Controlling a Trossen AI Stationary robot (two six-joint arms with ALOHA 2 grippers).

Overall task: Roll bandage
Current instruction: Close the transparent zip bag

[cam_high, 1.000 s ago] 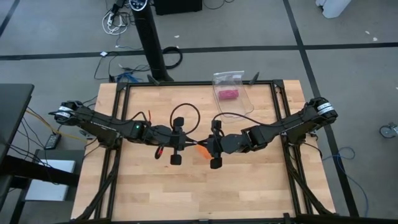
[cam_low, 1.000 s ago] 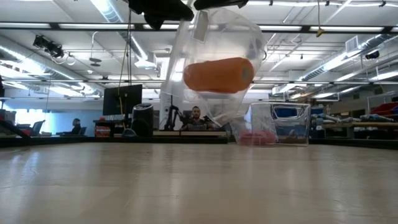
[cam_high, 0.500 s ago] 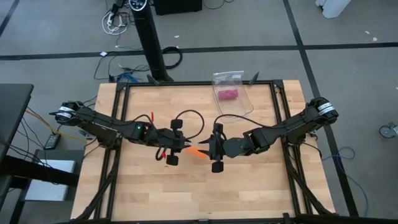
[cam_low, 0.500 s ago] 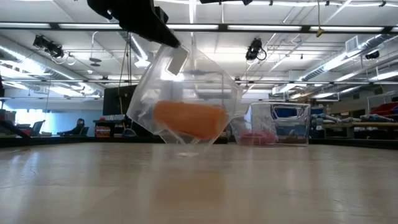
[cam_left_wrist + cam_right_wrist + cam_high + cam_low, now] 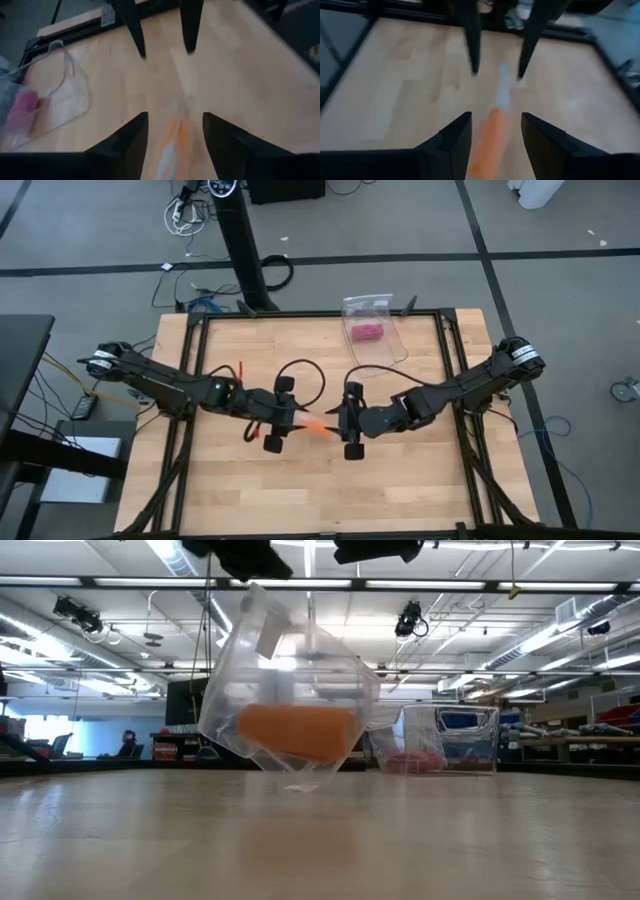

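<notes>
Bandage [image 5: 297, 731], rolled into a short orange cylinder, sits inside a clear plastic bag [image 5: 290, 690] near the middle of the wooden table [image 5: 240, 490]. In the low view the bag's bottom corner looks to be at the tabletop or just above it; I cannot tell whether it touches. The roll lies on its side in the bag's lower part, and the bag's top edge rises toward my two grippers above.

From above, the orange of the roll shows between my left gripper [image 5: 272, 427] and my right gripper [image 5: 350, 425], which face each other across it. My arms reach in from opposite sides of the table.

My left gripper's fingers [image 5: 125, 145] stand apart, with the orange roll and the pale bag showing in the gap between them, and they do not press on it. My right gripper's fingers [image 5: 451, 145] are apart as well, the orange roll running up the gap between them toward the other gripper's two dark fingers. I see no clamp on the bag from either side.

At the far edge of the table lies a second clear bag [image 5: 370, 330] with a small pink bundle [image 5: 364, 333] in it, well apart from my grippers. In the low view it shows behind and to the right of the bag holding the roll.
</notes>
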